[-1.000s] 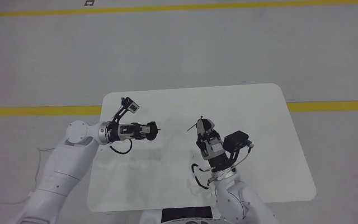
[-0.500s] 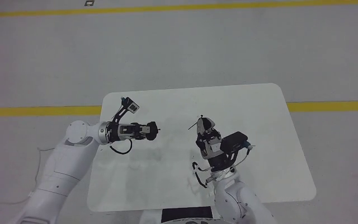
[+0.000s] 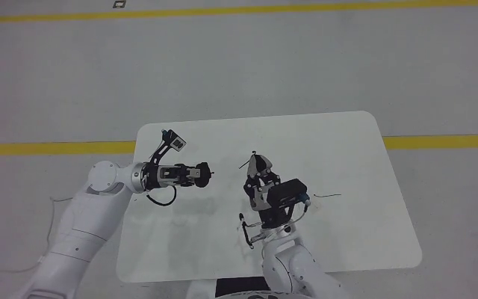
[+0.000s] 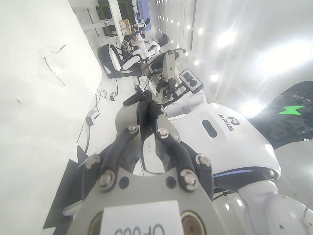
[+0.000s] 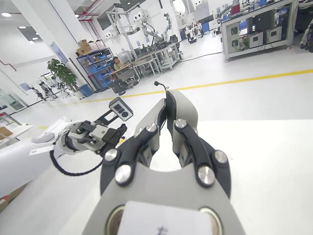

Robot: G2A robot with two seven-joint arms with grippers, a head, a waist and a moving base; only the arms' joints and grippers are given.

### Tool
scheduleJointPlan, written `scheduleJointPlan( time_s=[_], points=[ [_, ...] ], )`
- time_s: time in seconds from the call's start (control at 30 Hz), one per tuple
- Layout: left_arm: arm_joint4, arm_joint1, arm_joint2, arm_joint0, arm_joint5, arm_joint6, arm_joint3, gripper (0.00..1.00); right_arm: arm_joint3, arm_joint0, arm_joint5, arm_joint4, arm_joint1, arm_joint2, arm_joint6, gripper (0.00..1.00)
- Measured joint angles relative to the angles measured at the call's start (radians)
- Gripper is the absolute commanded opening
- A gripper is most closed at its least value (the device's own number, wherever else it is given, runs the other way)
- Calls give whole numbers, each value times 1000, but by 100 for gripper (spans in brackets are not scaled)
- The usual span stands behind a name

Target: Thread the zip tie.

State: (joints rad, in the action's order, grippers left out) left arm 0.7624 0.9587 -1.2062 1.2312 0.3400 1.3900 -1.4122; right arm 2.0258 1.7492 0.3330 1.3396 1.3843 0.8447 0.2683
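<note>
My right gripper (image 3: 256,157) stands over the middle of the white table (image 3: 336,142), shut on a thin black zip tie (image 3: 245,162) whose free end pokes past the fingertips toward the left arm. In the right wrist view the tie (image 5: 162,86) rises from between the closed pads of that gripper (image 5: 167,97). My left gripper (image 3: 205,173) hovers a short gap to the left, pointing at the right one, shut on a small black piece (image 4: 130,100) that looks like a zip tie end. The two grippers are apart, not touching.
A loose black zip tie (image 3: 326,196) lies on the table to the right of the right arm. The left wrist view shows thin black ties (image 4: 52,67) on the tabletop. The table's rounded far edge (image 3: 261,118) lies beyond both grippers.
The right arm has shifted left, bringing its zip tie closer to the left gripper and uncovering the loose tie on the table. The left arm has stayed still.
</note>
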Motion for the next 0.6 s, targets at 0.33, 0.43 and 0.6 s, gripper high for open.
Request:
scheduleJointPlan(
  time_s=[0.33, 0.43, 0.6],
  points=[
    [0, 0, 0, 0, 0, 0, 0, 0, -19, -34, -4, 24, -2, -30, -2, 0],
    [0, 0, 0, 0, 0, 0, 0, 0, -19, -34, -4, 24, -2, -30, -2, 0],
    [0, 0, 0, 0, 0, 0, 0, 0, -19, -34, -4, 24, -2, -30, -2, 0]
  ],
)
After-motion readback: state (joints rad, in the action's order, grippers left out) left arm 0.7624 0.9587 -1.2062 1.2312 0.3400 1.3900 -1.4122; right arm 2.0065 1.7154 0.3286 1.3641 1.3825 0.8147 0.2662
